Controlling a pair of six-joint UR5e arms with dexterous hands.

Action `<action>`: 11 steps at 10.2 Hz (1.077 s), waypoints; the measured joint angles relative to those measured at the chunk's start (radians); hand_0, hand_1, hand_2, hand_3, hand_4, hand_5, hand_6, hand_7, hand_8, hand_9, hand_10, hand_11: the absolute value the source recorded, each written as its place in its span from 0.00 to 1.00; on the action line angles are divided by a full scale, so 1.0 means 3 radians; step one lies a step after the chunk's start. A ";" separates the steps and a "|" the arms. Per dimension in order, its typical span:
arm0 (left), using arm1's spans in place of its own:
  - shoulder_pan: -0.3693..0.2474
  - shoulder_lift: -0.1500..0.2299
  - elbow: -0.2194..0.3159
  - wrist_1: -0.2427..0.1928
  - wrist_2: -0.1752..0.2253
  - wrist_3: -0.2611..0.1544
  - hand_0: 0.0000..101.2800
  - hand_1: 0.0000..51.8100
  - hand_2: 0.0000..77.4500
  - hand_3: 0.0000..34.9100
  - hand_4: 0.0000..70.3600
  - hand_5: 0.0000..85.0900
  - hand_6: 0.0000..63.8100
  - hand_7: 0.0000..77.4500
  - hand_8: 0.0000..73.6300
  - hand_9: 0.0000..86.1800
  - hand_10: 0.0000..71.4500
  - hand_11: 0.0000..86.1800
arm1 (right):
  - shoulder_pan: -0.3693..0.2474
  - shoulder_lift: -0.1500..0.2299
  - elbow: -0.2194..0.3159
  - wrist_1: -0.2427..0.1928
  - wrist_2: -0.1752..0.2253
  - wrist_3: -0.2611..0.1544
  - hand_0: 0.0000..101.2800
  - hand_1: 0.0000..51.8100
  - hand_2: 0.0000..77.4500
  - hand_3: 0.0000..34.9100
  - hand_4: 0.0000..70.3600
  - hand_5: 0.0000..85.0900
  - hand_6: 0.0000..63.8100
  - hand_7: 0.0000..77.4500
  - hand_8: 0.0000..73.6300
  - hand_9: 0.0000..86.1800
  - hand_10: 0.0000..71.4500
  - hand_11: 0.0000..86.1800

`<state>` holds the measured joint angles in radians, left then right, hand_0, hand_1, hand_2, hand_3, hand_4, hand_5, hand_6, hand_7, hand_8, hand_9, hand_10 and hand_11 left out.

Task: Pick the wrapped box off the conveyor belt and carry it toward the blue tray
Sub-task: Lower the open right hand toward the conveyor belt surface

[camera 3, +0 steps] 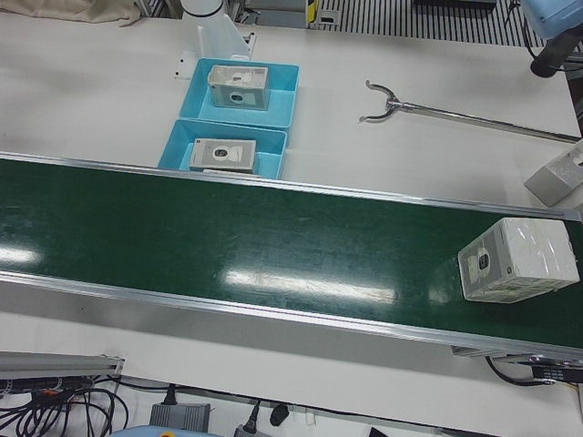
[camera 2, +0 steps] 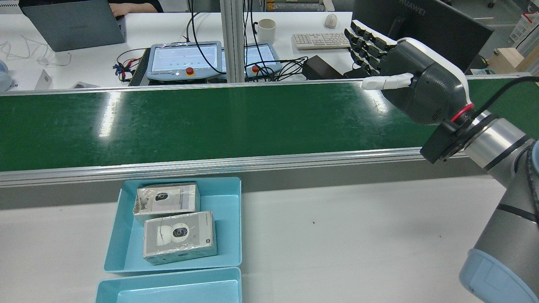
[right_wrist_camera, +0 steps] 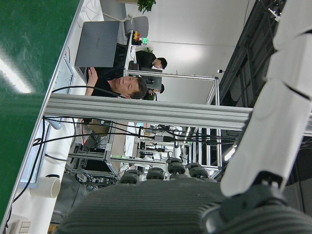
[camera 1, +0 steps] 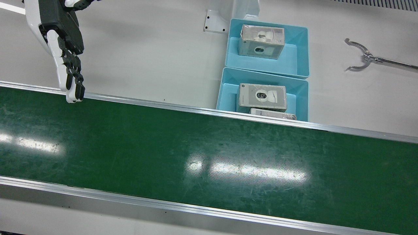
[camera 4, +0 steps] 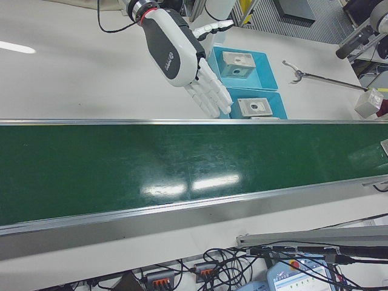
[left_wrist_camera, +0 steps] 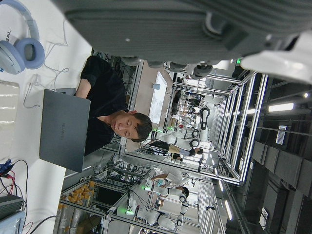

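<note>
A wrapped white box [camera 3: 517,260] lies on the green conveyor belt [camera 3: 228,237] at its far right end in the left-front view. My right hand [camera 1: 65,49] is open and empty, fingers straight, over the belt's robot-side rail at the other end, far from that box; it also shows in the rear view [camera 2: 404,71] and the right-front view [camera 4: 188,57]. Two blue trays [camera 1: 225,81] [camera 1: 302,52] stand beside the belt, each holding wrapped boxes [camera 1: 263,97] [camera 1: 261,41]. Only my left hand's palm [left_wrist_camera: 195,24], thumb and fingertips show, in its own view.
A metal grabber tool [camera 1: 362,58] lies on the white table beyond the trays. A small white block [camera 3: 556,177] sits near the belt's right end. Across the belt are teach pendants [camera 2: 181,61], a mug [camera 2: 266,30] and a keyboard [camera 2: 320,41].
</note>
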<state>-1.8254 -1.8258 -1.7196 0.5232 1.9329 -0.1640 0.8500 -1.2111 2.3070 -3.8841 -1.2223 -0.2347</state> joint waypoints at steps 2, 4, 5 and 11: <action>0.0000 0.0000 0.0000 0.0000 0.0000 0.0000 0.00 0.00 0.01 0.00 0.00 0.01 0.00 0.00 0.00 0.00 0.00 0.00 | -0.0024 0.0002 -0.0005 0.0000 0.0002 0.0000 0.41 0.19 0.10 0.00 0.00 0.01 0.00 0.00 0.01 0.04 0.02 0.04; 0.0000 0.0000 0.0000 0.0000 0.0000 0.0000 0.00 0.00 0.01 0.00 0.00 0.01 0.00 0.00 0.00 0.00 0.01 0.00 | -0.0005 0.0006 -0.0004 0.0000 0.0000 -0.0001 0.40 0.19 0.11 0.00 0.00 0.01 0.00 0.00 0.01 0.04 0.02 0.04; 0.0000 0.0000 0.0000 0.0000 0.0000 0.0000 0.00 0.00 0.01 0.00 0.00 0.01 0.00 0.00 0.00 0.00 0.00 0.00 | 0.0011 0.0008 -0.0004 0.0006 0.0001 -0.0002 0.40 0.19 0.11 0.00 0.00 0.01 0.00 0.00 0.01 0.04 0.02 0.04; 0.0000 0.0000 0.0000 0.0000 0.0000 0.0000 0.00 0.00 0.01 0.00 0.00 0.01 0.00 0.00 0.00 0.00 0.00 0.00 | 0.0082 0.0170 -0.0096 0.0148 0.0034 -0.0066 0.40 0.17 0.08 0.00 0.00 0.01 0.00 0.00 0.04 0.04 0.02 0.03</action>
<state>-1.8254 -1.8258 -1.7196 0.5232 1.9329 -0.1640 0.8747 -1.1601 2.2781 -3.8396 -1.2122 -0.2544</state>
